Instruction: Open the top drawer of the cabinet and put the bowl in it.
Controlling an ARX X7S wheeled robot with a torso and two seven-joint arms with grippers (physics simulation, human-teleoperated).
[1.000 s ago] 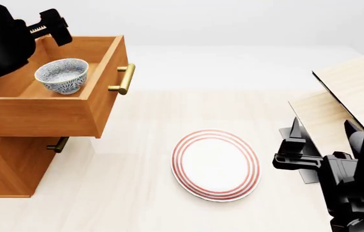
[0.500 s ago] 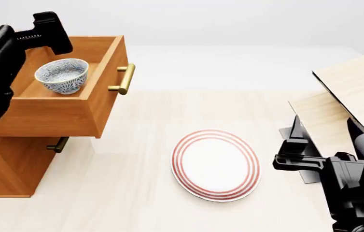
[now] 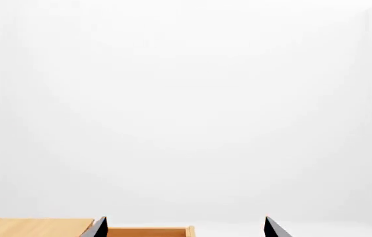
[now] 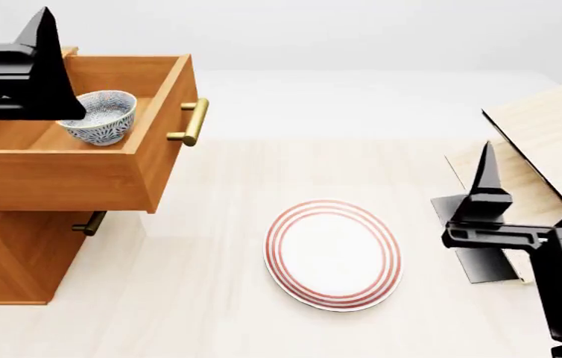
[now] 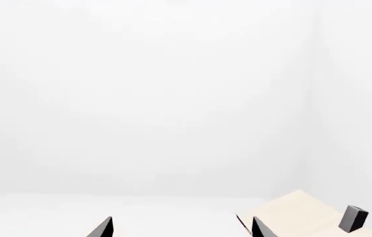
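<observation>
The small blue-speckled white bowl [image 4: 98, 116] sits in the pulled-out orange-brown wooden top drawer [image 4: 82, 175], and both grippers, fingers spread and empty, have swung upright, so placement looks finished.

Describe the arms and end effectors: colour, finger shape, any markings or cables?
Both arms are matte black and blocky. The left end effector and right end effector each carry two flat, pointed, blade-like black fingers. No markings, cables or sleeves show in any view.
</observation>
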